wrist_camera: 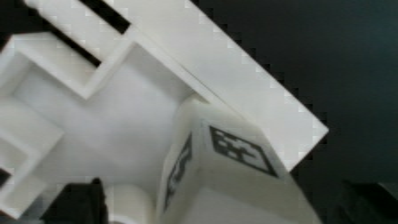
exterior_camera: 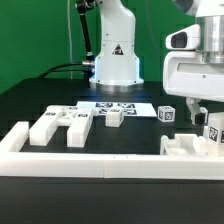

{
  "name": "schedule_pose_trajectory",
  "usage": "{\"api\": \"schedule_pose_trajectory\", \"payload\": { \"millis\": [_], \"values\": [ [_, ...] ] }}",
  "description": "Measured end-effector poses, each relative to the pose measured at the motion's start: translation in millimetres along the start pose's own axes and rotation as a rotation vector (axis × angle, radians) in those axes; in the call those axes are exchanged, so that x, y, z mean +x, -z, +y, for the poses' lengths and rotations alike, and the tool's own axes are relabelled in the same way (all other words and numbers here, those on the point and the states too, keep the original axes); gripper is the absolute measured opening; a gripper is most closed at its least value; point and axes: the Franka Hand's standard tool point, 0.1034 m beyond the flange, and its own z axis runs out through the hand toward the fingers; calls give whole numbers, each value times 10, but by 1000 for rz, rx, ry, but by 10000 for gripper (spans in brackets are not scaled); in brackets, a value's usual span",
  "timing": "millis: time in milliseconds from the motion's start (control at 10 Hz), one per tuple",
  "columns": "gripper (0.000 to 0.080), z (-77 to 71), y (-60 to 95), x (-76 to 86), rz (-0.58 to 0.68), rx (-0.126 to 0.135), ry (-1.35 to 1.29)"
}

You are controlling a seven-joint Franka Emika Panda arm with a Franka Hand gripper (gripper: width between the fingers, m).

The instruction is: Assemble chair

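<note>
The chair lies in loose white tagged blocks. At the exterior view's right, a larger chair assembly [exterior_camera: 185,146] rests against the border rail, with an upright tagged block [exterior_camera: 213,130] on it. My gripper [exterior_camera: 198,112] hangs around the upper part of that block. In the wrist view the tagged block [wrist_camera: 237,150] stands between my gripper's [wrist_camera: 214,205] jaws. One dark finger [wrist_camera: 80,200] shows well apart from the block's side, so the gripper is open and grips nothing. A wide flat white panel [wrist_camera: 107,110] of the assembly lies below the block.
More chair pieces [exterior_camera: 60,126] lie at the exterior view's left, a small block [exterior_camera: 115,117] in the middle, and a tagged cube [exterior_camera: 167,113] nearby. The marker board [exterior_camera: 115,105] lies before the robot base [exterior_camera: 115,65]. The long white border rail [exterior_camera: 100,160] runs along the front.
</note>
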Motion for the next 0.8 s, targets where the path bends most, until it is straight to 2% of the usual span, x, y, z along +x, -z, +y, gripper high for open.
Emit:
{"api": "schedule_pose_trajectory", "payload": {
  "millis": [800],
  "values": [
    [649,-20,20,-5,4,0,611]
  ]
}}
